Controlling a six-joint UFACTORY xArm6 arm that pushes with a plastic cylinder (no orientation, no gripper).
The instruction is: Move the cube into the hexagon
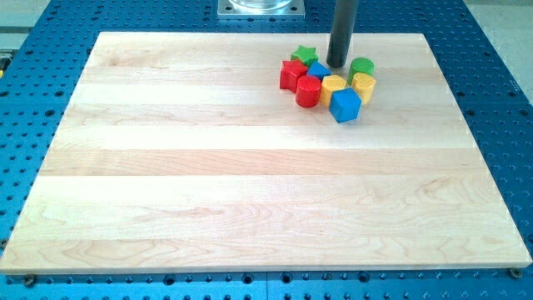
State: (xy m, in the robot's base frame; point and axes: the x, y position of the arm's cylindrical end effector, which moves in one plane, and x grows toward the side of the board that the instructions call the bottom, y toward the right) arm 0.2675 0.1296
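A blue cube (pixel 345 106) sits at the lower right of a tight cluster of blocks near the view's top. A yellow hexagon (pixel 333 87) touches its upper left. A yellow block (pixel 364 85) lies just above the cube on the right. My tip (pixel 336 65) stands at the cluster's top edge, just above the yellow hexagon, between a green star (pixel 304 56) and a green round block (pixel 362 66). The tip is apart from the blue cube.
A red star (pixel 291 73), a red cylinder (pixel 308 92) and a small blue block (pixel 318 71) fill the cluster's left side. The wooden board (pixel 250 183) lies on a blue perforated table (pixel 500 125). A metal mount (pixel 260 8) is at the top.
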